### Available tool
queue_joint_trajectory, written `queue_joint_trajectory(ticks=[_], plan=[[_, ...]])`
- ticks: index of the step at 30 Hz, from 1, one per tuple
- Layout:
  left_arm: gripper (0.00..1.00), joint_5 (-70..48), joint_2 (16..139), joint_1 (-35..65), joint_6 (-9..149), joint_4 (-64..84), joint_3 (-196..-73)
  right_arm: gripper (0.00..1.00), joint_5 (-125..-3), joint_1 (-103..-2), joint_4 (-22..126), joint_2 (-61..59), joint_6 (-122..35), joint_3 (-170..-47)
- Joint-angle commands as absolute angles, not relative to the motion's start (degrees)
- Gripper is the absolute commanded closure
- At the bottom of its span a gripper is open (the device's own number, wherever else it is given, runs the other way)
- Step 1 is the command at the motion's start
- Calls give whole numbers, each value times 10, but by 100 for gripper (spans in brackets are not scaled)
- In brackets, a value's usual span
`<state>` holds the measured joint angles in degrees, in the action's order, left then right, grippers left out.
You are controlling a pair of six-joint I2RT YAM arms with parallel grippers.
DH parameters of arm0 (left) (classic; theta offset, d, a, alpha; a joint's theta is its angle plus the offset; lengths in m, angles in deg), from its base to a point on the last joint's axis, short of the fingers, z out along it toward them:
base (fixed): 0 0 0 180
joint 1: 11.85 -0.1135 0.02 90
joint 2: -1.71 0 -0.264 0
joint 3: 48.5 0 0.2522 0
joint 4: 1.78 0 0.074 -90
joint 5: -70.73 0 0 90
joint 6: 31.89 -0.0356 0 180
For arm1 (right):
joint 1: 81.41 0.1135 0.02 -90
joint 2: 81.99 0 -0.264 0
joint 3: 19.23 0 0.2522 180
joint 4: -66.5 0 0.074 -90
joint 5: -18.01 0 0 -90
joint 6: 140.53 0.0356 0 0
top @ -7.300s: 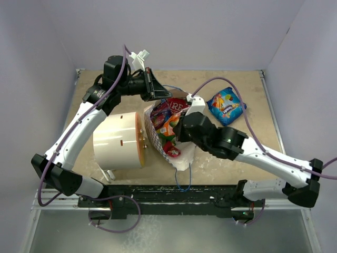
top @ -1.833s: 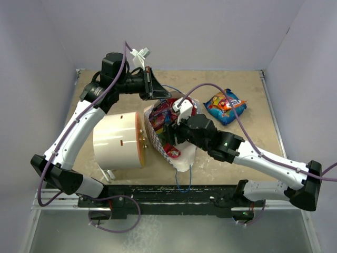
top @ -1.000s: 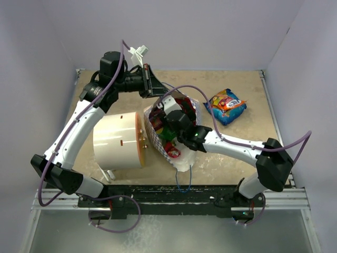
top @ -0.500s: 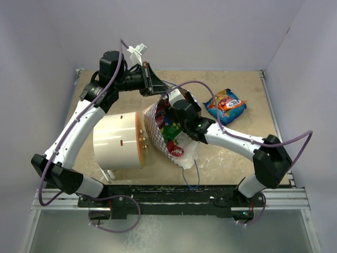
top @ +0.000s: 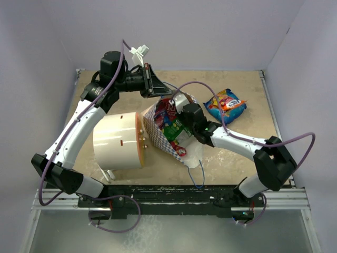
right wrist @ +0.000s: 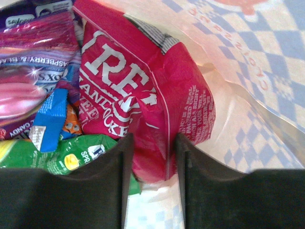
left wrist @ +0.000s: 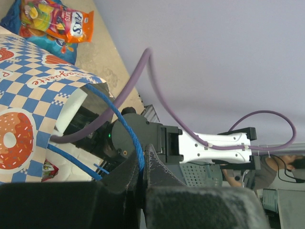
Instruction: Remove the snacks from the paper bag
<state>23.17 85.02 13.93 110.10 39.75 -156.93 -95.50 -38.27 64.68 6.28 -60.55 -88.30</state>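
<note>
Right hand [right wrist: 152, 160] is inside the blue-and-white checkered paper bag [left wrist: 28, 95], fingers touching either side of the lower end of a glossy red plastic packet [right wrist: 143, 90]: I read that as a pinch on it. Left hand [left wrist: 141, 164] is pressed together on the thin blue cord handle [left wrist: 121, 121], holding the bag's mouth up. The red packet lies against the bag's inner wall, on top of a green foil packet [right wrist: 81, 155] and beside a pink-and-purple foil packet [right wrist: 33, 62]. An orange foil packet [top: 226, 104] on top of a blue one lies outside, on the tan worktop [top: 210, 84] right of the bag. Judgement: the packets are light, puffed, crushable and slick, so a bite on the flat crimped end should hold better than on the belly. The bag's paper is soft and its mouth narrow, so I should come straight out past the rim. Open room lies right of the bag; the big white cylinder [top: 117, 139] stands just left of it.
</note>
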Motion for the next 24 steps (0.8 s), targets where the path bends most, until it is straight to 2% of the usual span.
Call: queue_joint_trajectory(ticks=[1, 3, 4, 7, 10, 16, 20, 24], plan=[[100, 258, 832, 143, 1112, 379, -1585, 89, -853, -383, 749, 16, -635, -845], [100, 254, 834, 144, 1111, 386, -1587, 98, -841, -383, 745, 14, -658, -845], [100, 251, 834, 143, 1109, 391, -1590, 100, -833, -383, 740, 12, -669, -844], [100, 245, 839, 142, 1105, 404, -1596, 100, -799, -383, 744, -6, -704, -838], [100, 239, 843, 141, 1109, 410, -1598, 100, -710, -383, 740, -36, -717, -840], [100, 213, 842, 138, 1112, 418, -1600, 100, -541, -383, 642, -100, -695, -847], [100, 202, 842, 137, 1115, 419, -1598, 100, -512, -383, 603, -149, -681, -793], [100, 191, 840, 136, 1114, 426, -1595, 100, -535, -382, 608, -199, -666, -717]])
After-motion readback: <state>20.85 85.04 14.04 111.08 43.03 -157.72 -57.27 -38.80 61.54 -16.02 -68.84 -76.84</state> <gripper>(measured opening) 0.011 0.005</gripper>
